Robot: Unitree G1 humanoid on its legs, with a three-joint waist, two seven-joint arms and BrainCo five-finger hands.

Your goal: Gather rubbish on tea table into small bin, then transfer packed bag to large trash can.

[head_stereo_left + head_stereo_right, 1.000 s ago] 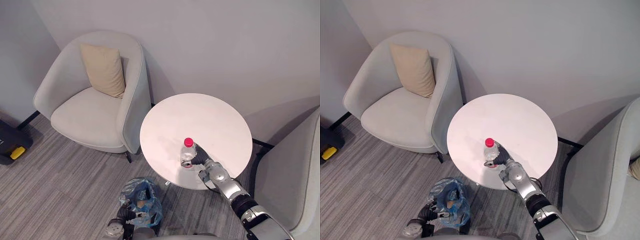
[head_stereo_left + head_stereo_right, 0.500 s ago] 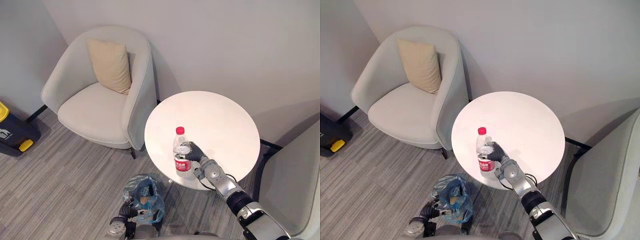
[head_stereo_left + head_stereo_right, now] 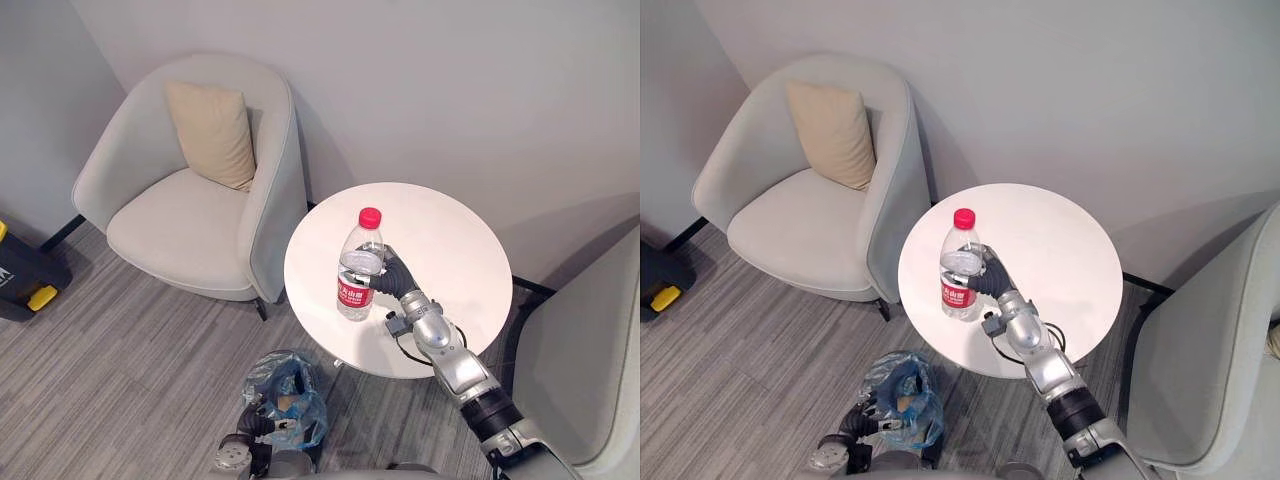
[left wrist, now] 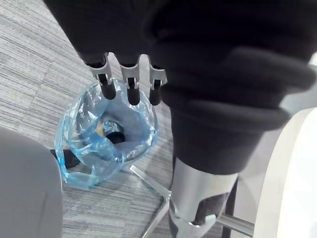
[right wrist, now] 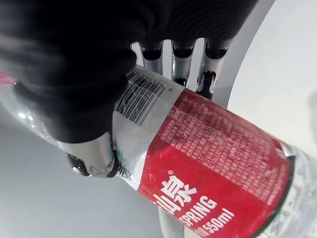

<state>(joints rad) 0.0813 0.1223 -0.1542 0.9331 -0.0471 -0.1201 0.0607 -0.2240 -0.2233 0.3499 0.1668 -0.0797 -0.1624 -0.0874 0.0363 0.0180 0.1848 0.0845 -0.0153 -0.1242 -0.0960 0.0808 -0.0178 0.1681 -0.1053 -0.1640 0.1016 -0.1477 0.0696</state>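
Gripping a clear bottle (image 3: pixel 358 265) with a red cap and red label, the right robot hand (image 3: pixel 397 277) holds it nearly upright over the left part of the round white worktop (image 3: pixel 450 250), apparently lifted clear of the surface. The right wrist view shows its fingers (image 5: pixel 207 82) curled round the bottle's body just beside the label, with the thumb wrapped over the opposite side. Nothing else lies on the worktop. On the grey floor (image 3: pixel 120 350) just off the worktop's near left edge stands the bin (image 3: pixel 290 400), lined with a blue bag (image 4: pixel 79 163) and already holding some rubbish, a brownish piece among it. The left robot hand (image 3: pixel 255 424) sits at the near rim of the bin, touching or just above the bag; it is not gripping the plastic. A pale armchair (image 3: pixel 190 220) with a beige cushion (image 3: pixel 210 135) stands beside the worktop's left edge, against the wall.
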